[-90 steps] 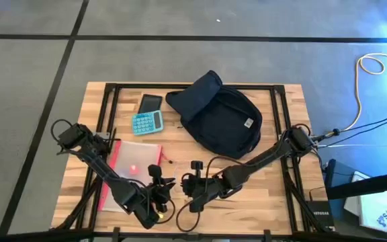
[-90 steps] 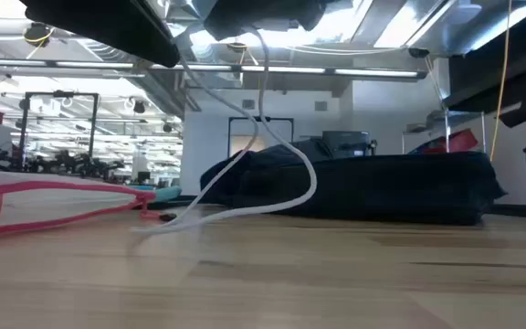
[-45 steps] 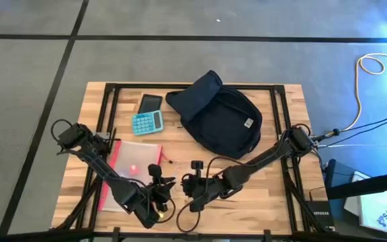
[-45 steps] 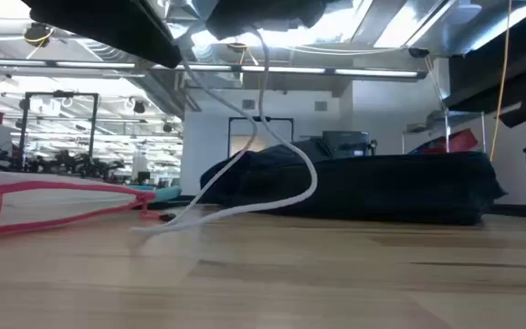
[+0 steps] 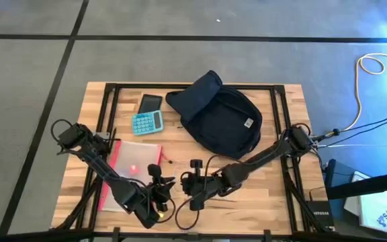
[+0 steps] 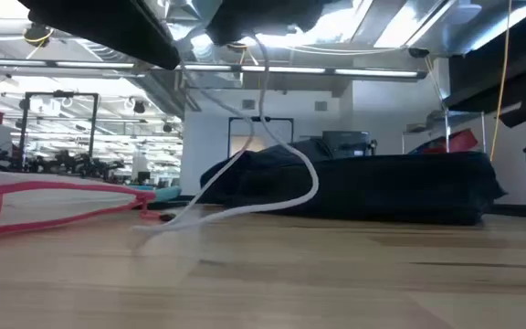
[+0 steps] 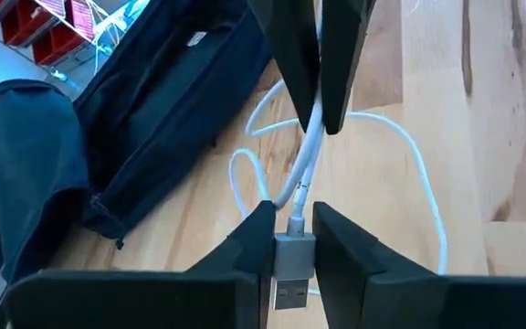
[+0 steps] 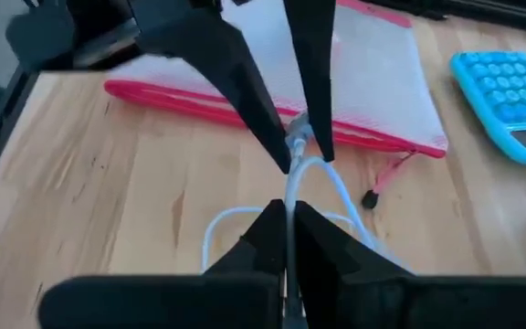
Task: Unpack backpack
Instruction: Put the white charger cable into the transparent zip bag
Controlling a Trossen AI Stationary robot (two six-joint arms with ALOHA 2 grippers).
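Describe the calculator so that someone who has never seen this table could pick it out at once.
On the wooden table, look beside the open end of the dark navy backpack, on the side toward the left arm. The calculator lies flat there, between a black phone-like slab and the clear red-edged pouch. It is the only light blue thing there, and its face is covered with rows of keys.

Change since the earlier frames, as I read it from the operator station: my right gripper [image 5: 191,176] has shifted very slightly toward the left gripper [image 5: 157,183] in the high view, and the dark cable loop trailing behind it now sits a touch closer to the left arm. In the low view, the white cable [image 6: 272,183] hangs almost as before, its loop displaced only marginally.
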